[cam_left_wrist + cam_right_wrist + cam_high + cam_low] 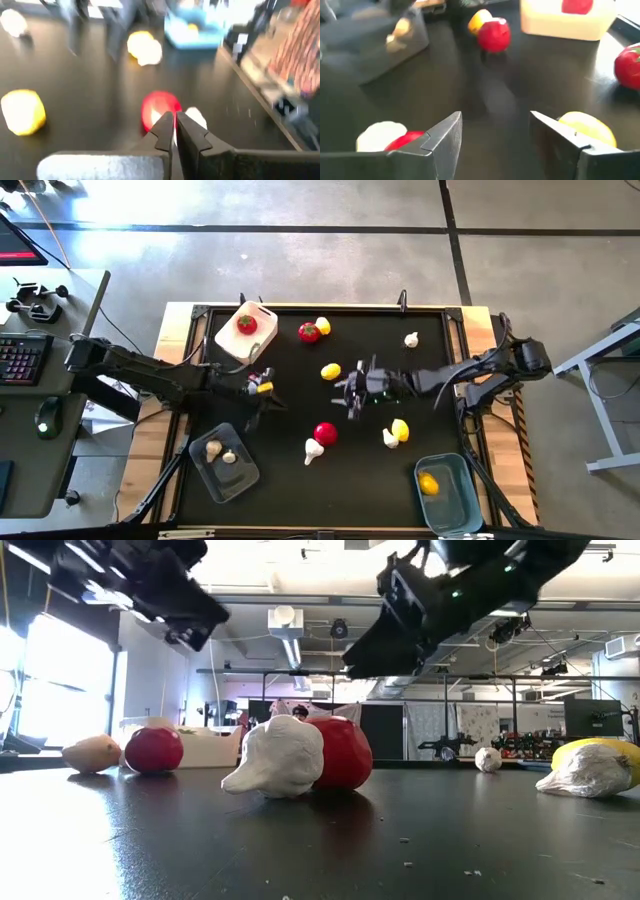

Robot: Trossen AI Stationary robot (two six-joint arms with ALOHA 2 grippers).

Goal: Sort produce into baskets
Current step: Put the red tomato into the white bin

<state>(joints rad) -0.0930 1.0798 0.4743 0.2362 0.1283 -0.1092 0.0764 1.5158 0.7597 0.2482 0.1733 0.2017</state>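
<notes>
Fingers first: the left gripper (262, 387) is pinched shut on nothing, while the right gripper (352, 392) stands wide and empty.

From above, the left gripper hangs over the mat left of centre and the right gripper over the middle. Loose produce lies around them: a tomato (325, 433) with a garlic (314, 448) touching it on the near side, a lemon (330, 371) just beyond the right gripper, and more pieces far and right. The white tub (236, 340) sits far left, the clear tub (228, 465) near left and the blue tub (447, 495) near right. The middle is open; the mat's edges and the tubs close in the corners.

At table height both grippers hang clear above the pieces.

The left wrist view shows its closed tips above the tomato and garlic.

The right wrist view shows wide jaws beside the lemon.

The pieces look light, hard and smooth, likely to roll; grip across the widest part.
</notes>
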